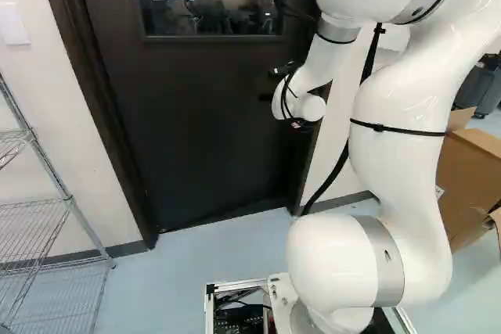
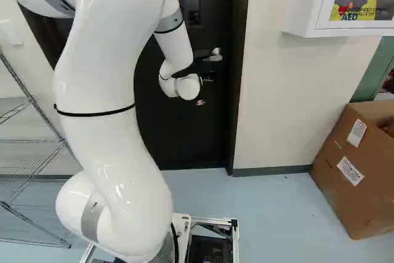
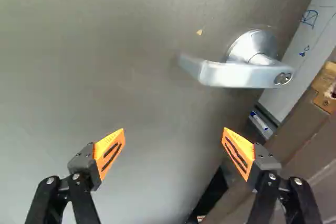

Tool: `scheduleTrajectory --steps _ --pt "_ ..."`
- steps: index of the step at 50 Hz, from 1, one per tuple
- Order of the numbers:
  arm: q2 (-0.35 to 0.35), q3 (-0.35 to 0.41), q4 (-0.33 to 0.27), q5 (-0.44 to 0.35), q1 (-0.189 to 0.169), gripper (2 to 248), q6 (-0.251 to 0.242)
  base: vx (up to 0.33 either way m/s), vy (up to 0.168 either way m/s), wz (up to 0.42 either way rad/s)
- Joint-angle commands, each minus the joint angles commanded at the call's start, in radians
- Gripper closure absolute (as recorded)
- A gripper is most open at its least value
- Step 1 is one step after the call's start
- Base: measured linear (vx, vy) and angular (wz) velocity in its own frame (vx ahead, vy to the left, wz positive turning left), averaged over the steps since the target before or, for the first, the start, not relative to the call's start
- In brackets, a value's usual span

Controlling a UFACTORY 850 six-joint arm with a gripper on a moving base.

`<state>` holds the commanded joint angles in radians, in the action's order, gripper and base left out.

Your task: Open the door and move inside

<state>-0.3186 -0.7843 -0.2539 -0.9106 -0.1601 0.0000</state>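
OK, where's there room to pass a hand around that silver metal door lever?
Nothing stands between the black gripper's open orange-padded fingers, and the dark door is bare past the lever's free end. It's crowded at its keyed end, by the door's edge.

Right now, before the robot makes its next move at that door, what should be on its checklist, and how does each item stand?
1. Fingers apart, ready to take something: ok, wide open.
2. Door handle in sight: ok, ahead of the fingers in the wrist view.
3. Handle gripped: not ok, neither finger touches it.
4. Door off its latch: ok, it looks ajar; a white surface with blue marks shows past its edge.
5. Opening wide enough to drive through: not ok, the door stands across most of it.
6. Room behind free of obstacles: cannot tell, the door hides it.
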Motion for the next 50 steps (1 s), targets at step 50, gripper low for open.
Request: scheduleTrajectory --steps 50 --pt "-0.155 -0.192 -0.035 -0.018 0.072 3 0.0 0.0 0.0 0.0"
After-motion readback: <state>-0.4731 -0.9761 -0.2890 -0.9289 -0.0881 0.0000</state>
